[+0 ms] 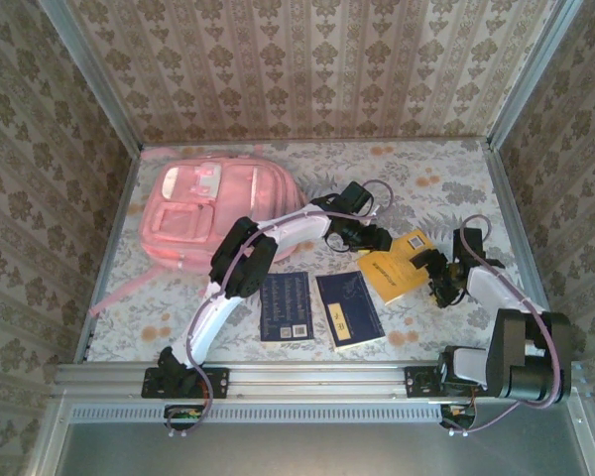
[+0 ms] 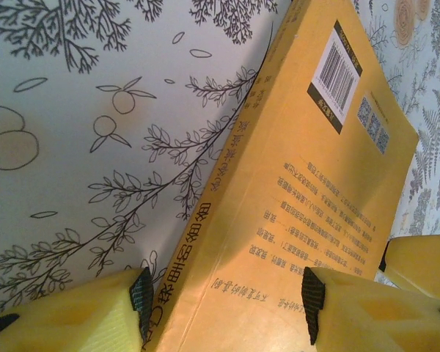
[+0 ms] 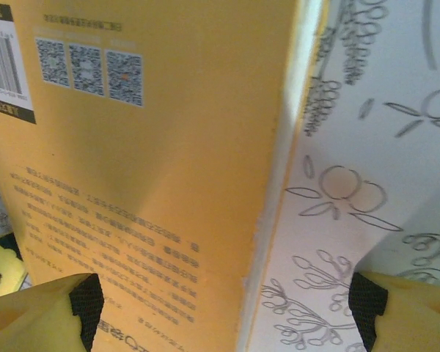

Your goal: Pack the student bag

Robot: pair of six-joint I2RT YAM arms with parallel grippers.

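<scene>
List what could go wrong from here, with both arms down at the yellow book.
1. Both arms' jaws stand open at the same yellow book, close together; closing or lifting could knock them together.
2. Each pair straddles one edge, one finger over the table: they might shove the flat book instead of gripping it.
3. The student bag lies flat with no opening I can see, so the book may have nowhere to go.

The left arm (image 1: 210, 322) and right arm (image 1: 491, 288) have white links and black joint housings, with purplish cables (image 1: 191, 342) looping alongside. The yellow fingers (image 2: 66, 315) carry black, seemingly ribbed pads (image 2: 141, 297).
</scene>
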